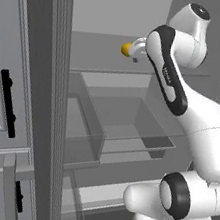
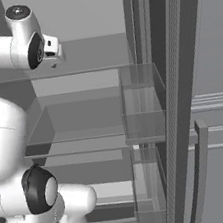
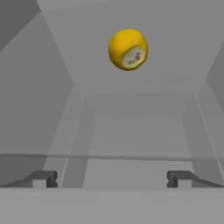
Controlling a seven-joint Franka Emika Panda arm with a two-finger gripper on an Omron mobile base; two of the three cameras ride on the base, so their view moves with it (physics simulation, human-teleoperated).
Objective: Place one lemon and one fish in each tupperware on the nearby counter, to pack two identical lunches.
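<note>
A bright-yellow lemon lies on the upper shelf of the open fridge, toward the back. In the left base view the lemon shows just left of my hand. My gripper is open, its two dark fingertips spread wide with nothing between them. It points at the lemon from a short way off and does not touch it. The arm reaches high into the fridge, and its forearm hides only part of the hand. The fish, the tupperware and the counter are out of view.
Glass shelves run across the fridge below my hand. A clear door bin hangs on the right, with another lower down. A grey cabinet door with a black handle stands at the left.
</note>
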